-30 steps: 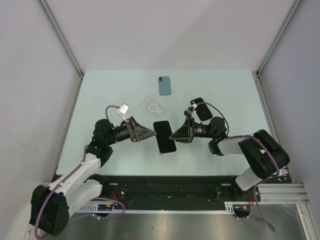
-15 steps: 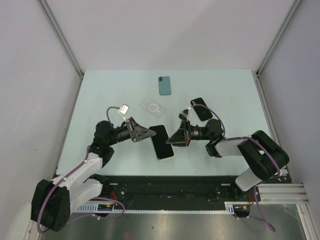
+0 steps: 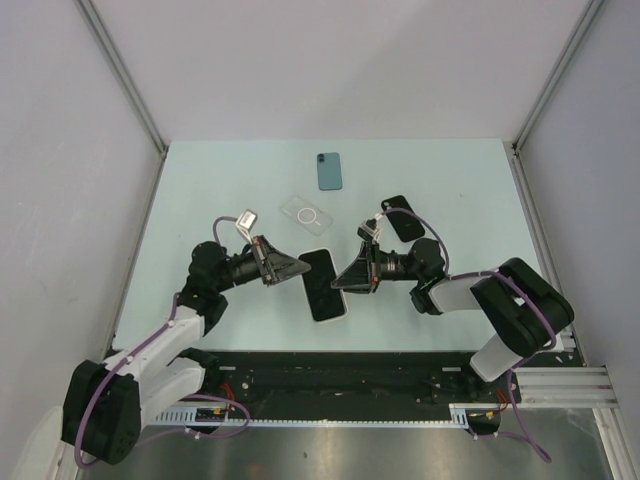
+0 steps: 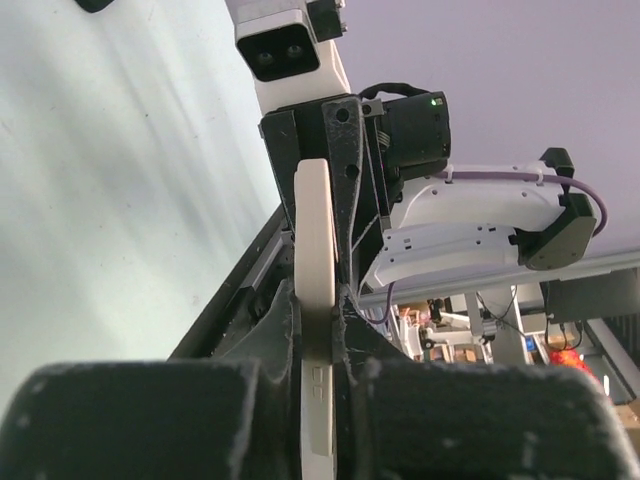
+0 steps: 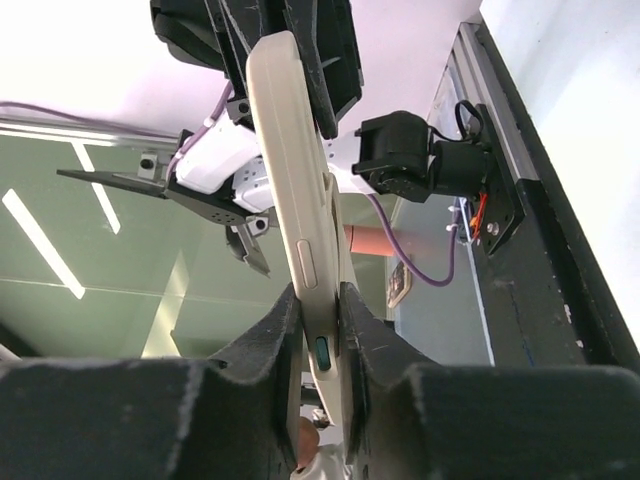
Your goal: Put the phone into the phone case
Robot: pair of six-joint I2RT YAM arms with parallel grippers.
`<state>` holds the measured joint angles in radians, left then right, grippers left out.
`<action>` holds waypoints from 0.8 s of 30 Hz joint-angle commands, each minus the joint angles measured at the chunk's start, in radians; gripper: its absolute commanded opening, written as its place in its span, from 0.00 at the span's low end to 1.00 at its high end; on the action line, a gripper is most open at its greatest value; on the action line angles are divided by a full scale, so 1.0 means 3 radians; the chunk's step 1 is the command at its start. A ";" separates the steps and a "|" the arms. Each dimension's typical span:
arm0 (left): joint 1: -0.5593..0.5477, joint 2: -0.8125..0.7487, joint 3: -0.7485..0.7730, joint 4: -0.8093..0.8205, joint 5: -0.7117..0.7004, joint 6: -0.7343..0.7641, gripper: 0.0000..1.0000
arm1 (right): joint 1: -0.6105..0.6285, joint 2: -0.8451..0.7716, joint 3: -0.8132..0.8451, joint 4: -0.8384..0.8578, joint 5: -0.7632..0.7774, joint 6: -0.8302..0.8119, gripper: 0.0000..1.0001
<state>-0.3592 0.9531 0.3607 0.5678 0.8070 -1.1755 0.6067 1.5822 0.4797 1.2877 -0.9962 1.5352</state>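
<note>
A cream-edged phone [image 3: 322,285] with a black screen hangs above the table's near middle, held from both sides. My left gripper [image 3: 302,268] is shut on its left edge, and the left wrist view shows the phone [image 4: 316,250] edge-on between the pads of the left gripper [image 4: 318,300]. My right gripper [image 3: 343,278] is shut on the opposite edge; the right wrist view shows the phone [image 5: 290,140] pinched in the right gripper [image 5: 318,300] near a side button. The clear phone case [image 3: 307,213] with a white ring lies flat on the table, farther back.
A teal phone [image 3: 329,171] lies at the back middle of the table. A black phone-shaped item [image 3: 402,217] lies right of the clear case, close to the right arm's cable. The table's near edge [image 3: 330,350] borders a black rail.
My left gripper has closed onto the phone's left edge. The phone has shifted slightly left and nearer and now lies tilted between both grippers.
</note>
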 commanded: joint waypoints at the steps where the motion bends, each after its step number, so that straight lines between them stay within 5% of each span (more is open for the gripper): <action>1: 0.0006 -0.0099 0.0061 -0.0236 0.0030 0.0364 0.16 | 0.0033 0.0064 0.0129 0.1031 0.0120 0.0216 0.08; 2: 0.0006 -0.0119 0.0086 -0.0337 0.0025 0.0385 0.44 | 0.0028 0.0064 0.0129 0.1031 0.0165 0.0221 0.07; 6: 0.0006 -0.0283 0.0097 -0.0568 -0.0010 0.0416 0.69 | -0.0028 0.0039 0.0124 0.1031 0.0334 0.0241 0.03; 24: -0.0311 -0.0478 -0.0359 -0.0405 -0.0225 0.0017 0.68 | -0.0131 0.0402 0.0139 0.1031 0.0652 0.0200 0.03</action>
<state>-0.4431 0.7902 0.2569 0.4015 0.7589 -1.1542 0.5686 1.7004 0.4812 1.2812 -0.8185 1.5856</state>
